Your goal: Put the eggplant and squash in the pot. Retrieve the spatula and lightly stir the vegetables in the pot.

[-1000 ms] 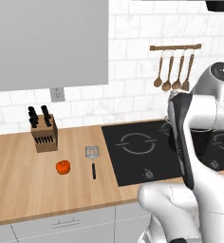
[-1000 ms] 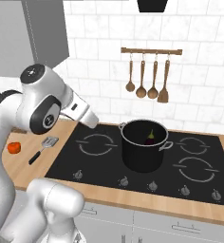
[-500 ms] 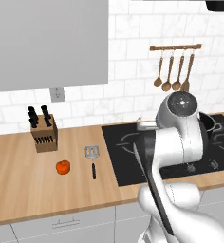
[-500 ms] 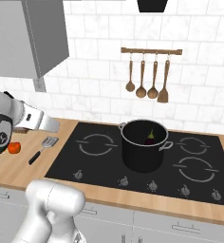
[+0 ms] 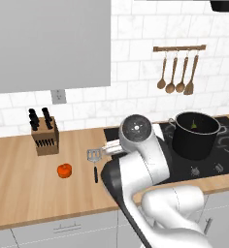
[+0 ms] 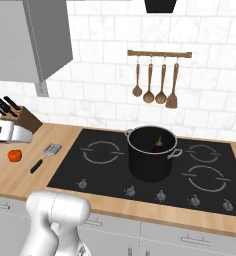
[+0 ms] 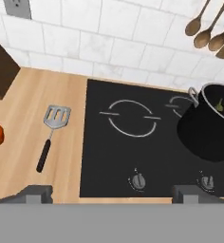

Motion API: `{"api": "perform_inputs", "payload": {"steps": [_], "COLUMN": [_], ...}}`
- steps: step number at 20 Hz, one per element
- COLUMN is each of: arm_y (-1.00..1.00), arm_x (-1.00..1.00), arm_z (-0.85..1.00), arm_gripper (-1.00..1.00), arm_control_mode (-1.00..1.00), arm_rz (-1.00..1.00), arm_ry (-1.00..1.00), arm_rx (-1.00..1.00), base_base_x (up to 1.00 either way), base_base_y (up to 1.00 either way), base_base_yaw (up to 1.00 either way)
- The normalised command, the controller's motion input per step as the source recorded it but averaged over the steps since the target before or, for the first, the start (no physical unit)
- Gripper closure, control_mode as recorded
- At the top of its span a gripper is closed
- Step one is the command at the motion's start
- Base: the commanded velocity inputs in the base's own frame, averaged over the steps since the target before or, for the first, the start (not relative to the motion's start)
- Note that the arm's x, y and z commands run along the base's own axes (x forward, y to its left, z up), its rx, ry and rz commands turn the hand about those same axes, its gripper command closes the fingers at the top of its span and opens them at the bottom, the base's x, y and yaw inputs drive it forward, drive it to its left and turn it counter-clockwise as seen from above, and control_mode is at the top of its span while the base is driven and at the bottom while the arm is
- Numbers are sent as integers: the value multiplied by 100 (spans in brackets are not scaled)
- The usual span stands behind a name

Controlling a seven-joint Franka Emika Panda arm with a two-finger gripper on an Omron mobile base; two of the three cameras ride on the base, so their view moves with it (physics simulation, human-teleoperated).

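No writing, label, brand or number can be read anywhere; the knobs (image 7: 138,180) at the stove's front edge bear no legible markings.

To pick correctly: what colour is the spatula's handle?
Black, below the silver head of the spatula; clearest in the hand view.

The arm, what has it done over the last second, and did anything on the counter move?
The arm swung left, away from the pot and over toward the squash and spatula. It took hold of nothing. The squash and spatula lie where they were on the counter, the eggplant stays in the pot, and the base has not driven.
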Motion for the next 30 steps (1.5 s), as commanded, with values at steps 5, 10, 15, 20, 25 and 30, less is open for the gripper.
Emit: {"api": "perform_inputs", "payload": {"steps": [5, 10, 15, 20, 25, 30], "arm_y": [100, 100, 87, 55, 9, 0], "arm_x": [12, 14, 41, 55, 52, 45], "arm_z": [-27, -44, -53, -42, -39, -49], "arm_gripper": [-100, -100, -100, -100, -100, -100], "arm_control_mode": [-100, -100, -100, -100, -100, -100], "arm_rz": [8, 6, 1, 0, 0, 0], "arm_ry": [22, 17, 19, 15, 7, 7], "arm_rx": [0, 0, 0, 0, 0, 0], "base_base_x": [0, 0, 0, 0, 0, 0], "base_base_y": [0, 0, 0, 0, 0, 0], "base_base_yaw": [0, 0, 0, 0, 0, 0]}}
